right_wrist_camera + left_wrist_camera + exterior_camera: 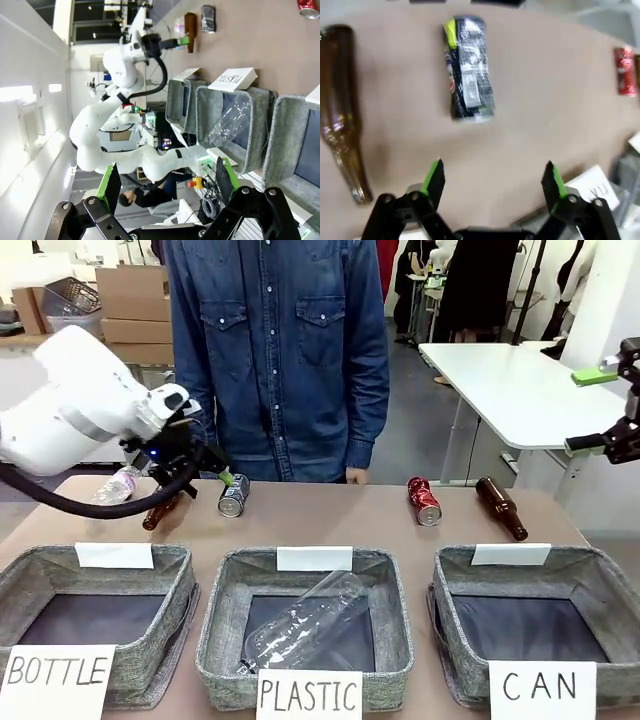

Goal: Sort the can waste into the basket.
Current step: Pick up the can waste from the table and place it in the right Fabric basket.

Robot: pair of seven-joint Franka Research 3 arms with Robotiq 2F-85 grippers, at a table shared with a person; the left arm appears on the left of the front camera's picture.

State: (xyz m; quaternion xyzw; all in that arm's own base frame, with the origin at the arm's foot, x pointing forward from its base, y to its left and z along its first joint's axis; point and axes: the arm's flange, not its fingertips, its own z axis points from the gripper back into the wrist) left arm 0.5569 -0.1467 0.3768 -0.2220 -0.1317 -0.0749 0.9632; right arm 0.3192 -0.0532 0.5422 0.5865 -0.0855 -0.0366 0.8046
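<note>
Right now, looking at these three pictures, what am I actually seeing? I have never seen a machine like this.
Two white robot arms share a table with a standing person. One picture looks across the table; the others come from cameras on each wrist. The left gripper hangs open above a crushed dark can, holding nothing. The right gripper is open too, raised at the side. A red can, brown bottles and a clear bottle lie on the table. Near you stand three grey baskets; the CAN basket holds nothing, the PLASTIC basket holds a clear bottle.

2 brown bottles (pixel 501 507) (pixel 158 513) lie upper frame — a clear bottle (pixel 305 625) inside the middle PLASTIC basket (pixel 392 640).
</note>
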